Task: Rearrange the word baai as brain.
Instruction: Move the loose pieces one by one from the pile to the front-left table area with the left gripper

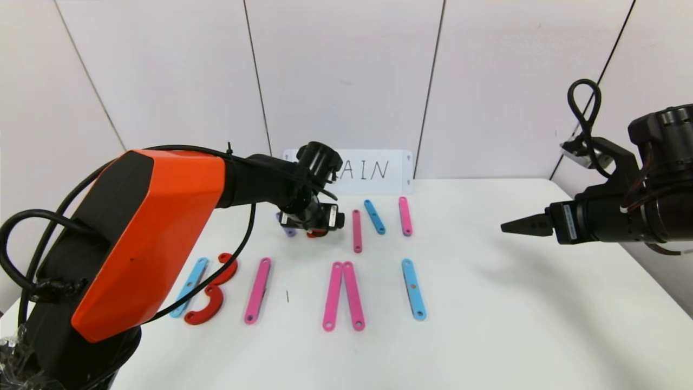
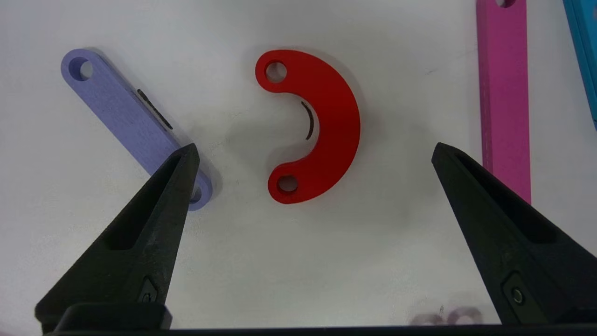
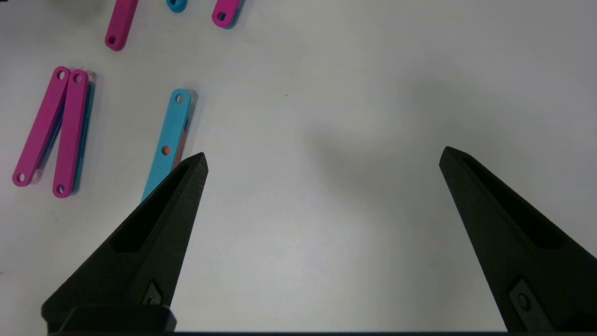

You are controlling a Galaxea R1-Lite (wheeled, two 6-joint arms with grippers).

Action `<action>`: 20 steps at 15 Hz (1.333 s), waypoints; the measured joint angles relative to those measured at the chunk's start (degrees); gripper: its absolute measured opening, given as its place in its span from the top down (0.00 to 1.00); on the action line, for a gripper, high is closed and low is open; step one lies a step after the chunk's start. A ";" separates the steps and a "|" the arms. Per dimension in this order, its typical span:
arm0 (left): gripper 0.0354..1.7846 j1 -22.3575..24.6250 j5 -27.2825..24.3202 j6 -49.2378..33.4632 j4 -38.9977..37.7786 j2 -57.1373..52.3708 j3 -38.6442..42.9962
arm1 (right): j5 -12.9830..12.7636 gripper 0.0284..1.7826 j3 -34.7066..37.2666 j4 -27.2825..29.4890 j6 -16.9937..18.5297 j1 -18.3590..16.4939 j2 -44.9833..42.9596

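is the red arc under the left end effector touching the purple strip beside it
Apart. The left wrist view shows bare table between the red arc and the purple strip.

Your left arm [image 1: 146, 233] wears a glossy orange shell over black joints, with black cables looped alongside and a white-labelled wrist. Your right arm [image 1: 633, 211] is all black, with a curled cable above. Each wedge-shaped black finger [image 2: 140, 242] carries a small screw.
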 joint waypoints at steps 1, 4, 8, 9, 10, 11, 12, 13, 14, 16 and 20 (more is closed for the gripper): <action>0.02 -0.02 0.37 -0.05 -1.01 0.51 -0.02 | 0.02 0.02 0.00 -0.02 0.00 0.00 0.00; 0.02 -0.02 1.63 -0.27 -2.58 1.78 -0.02 | 0.02 0.02 0.02 -0.02 0.00 0.00 0.00; 0.04 -0.05 1.66 -0.50 -4.07 2.44 -0.05 | 0.02 0.02 0.10 -0.02 -0.09 0.00 0.00; 0.07 -0.05 1.71 -0.50 -4.05 2.47 -0.05 | 0.02 0.02 0.11 0.00 -0.09 0.00 0.00; 0.11 -0.05 1.68 -0.50 -4.05 2.52 -0.05 | 0.05 0.02 0.11 -0.02 -0.09 0.02 0.00; 0.17 -0.07 1.71 -0.52 -3.94 2.52 -0.05 | 0.05 0.02 0.11 -0.02 -0.09 0.02 0.00; 0.24 -0.07 1.74 -0.50 -3.77 2.52 -0.05 | 0.05 0.02 0.11 -0.02 -0.09 0.02 -0.01; 0.33 -0.11 1.77 -0.50 -3.61 2.52 -0.05 | 0.05 0.02 0.11 -0.02 -0.09 0.02 -0.01; 0.44 -0.13 1.77 -0.52 -3.47 2.52 -0.05 | 0.05 0.02 0.11 -0.02 -0.09 0.06 -0.01; 0.65 -0.13 1.77 -0.50 -3.46 2.52 -0.05 | 0.02 0.02 0.11 0.00 -0.09 0.04 -0.06; 0.85 -0.16 1.74 -0.44 -3.38 2.52 -0.05 | 0.05 0.02 0.11 -0.02 -0.09 0.02 -0.15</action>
